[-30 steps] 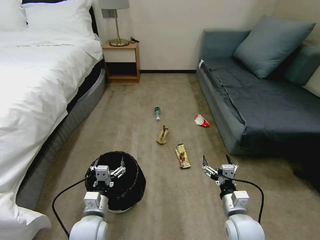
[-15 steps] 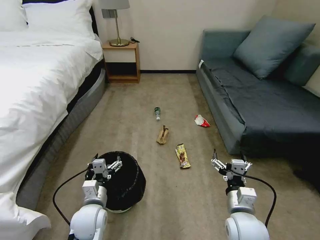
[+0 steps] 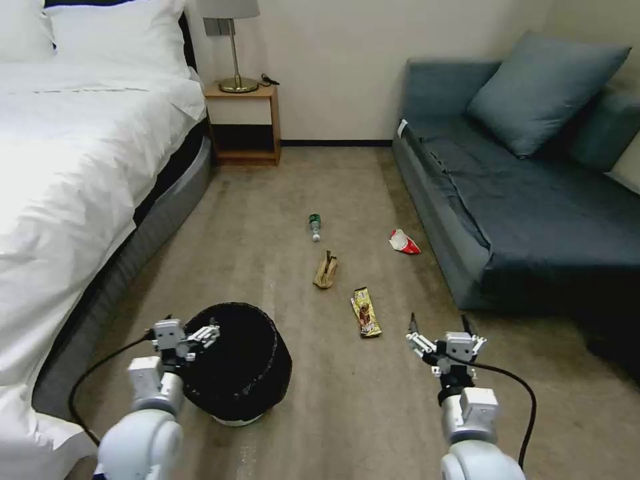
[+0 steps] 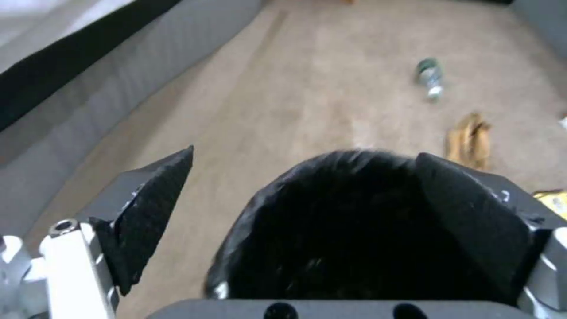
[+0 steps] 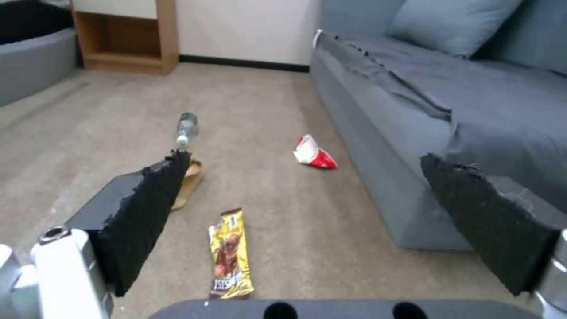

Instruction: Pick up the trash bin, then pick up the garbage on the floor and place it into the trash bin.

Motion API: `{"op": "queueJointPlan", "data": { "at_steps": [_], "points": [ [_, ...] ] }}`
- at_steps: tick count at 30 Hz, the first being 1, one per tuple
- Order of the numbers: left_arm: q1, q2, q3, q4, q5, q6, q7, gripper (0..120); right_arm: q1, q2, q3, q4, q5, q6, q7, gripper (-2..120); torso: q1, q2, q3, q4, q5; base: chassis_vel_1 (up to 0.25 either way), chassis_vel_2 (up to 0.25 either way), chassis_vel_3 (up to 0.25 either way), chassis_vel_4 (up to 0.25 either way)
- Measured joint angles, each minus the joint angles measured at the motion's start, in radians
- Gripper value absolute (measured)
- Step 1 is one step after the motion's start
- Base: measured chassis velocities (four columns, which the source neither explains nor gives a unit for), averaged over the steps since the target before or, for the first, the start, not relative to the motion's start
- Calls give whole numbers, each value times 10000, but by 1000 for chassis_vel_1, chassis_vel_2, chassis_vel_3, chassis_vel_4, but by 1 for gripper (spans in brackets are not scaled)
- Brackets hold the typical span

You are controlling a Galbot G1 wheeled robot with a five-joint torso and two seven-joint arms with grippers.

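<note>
left pincer (image 3: 190,331) released at bin rim | right pincer (image 3: 439,335) released | trash bin (image 3: 237,363): squat, round, black-bagged, white base

the room is evenly and softly lit. the white bed (image 3: 73,133) glares, nearly blown out. the trash bin (image 3: 240,363) interior reads as featureless black. the left wrist view is motion-blurred; the right wrist view is sharper, soft at distance.

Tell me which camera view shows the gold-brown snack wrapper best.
The right wrist view: the snack wrapper lies whole, close and flat on the carpet between the open fingers of the right gripper. The head view shows it whole but small, right of the trash bin. The left wrist view catches a yellow sliver.
</note>
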Motion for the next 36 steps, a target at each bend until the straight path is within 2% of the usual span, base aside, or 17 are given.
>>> {"op": "queueJointPlan", "data": {
  "at_steps": [1,3,5,9,10,14,26,31,34,36],
  "points": [
    [0,0,0,0,0,0,0,100,0,0,0,0,0,0,0,100,0,0,0,0,0,0,0,0,0],
    [-57,99,-36,-10,-354,556,-495,100,-12,-23,-41,-22,-57,-6,5,100,0,0,0,0,-2,0,0,0,0],
    [-82,121,-60,14,-435,710,-632,100,-25,-36,-46,-22,-65,-8,6,100,0,0,0,0,-2,0,0,0,0],
    [-206,253,-144,245,-1263,1677,-1166,100,-54,-102,8,-22,-101,-10,17,100,0,0,0,0,0,0,0,0,0],
    [-206,253,-144,245,-1263,1677,-1166,100,-54,-102,8,-22,-101,-10,17,100,0,0,0,0,0,0,0,0,0],
    [-504,229,-92,1002,-1409,1781,-1301,100,-9,-96,26,-50,-110,-10,20,100,0,0,0,-1,-2,0,0,0,0],
    [-923,117,7,1927,-1644,1818,-1370,98,174,-11,68,-268,-144,3,28,100,0,0,1,0,-1,0,0,0,0],
    [-1023,103,46,2193,-1846,1810,-1379,84,241,70,27,-307,-201,3,29,100,0,0,0,0,4,0,0,0,0],
    [-1125,98,58,2401,-1977,1778,-1380,68,261,111,6,-351,-242,3,30,100,-1,1,-1,1,11,0,0,0,0],
    [-1147,93,60,2451,-1998,1774,-1379,66,267,117,6,-355,-248,4,31,100,-1,1,-2,1,12,0,0,0,0]
  ]
}}
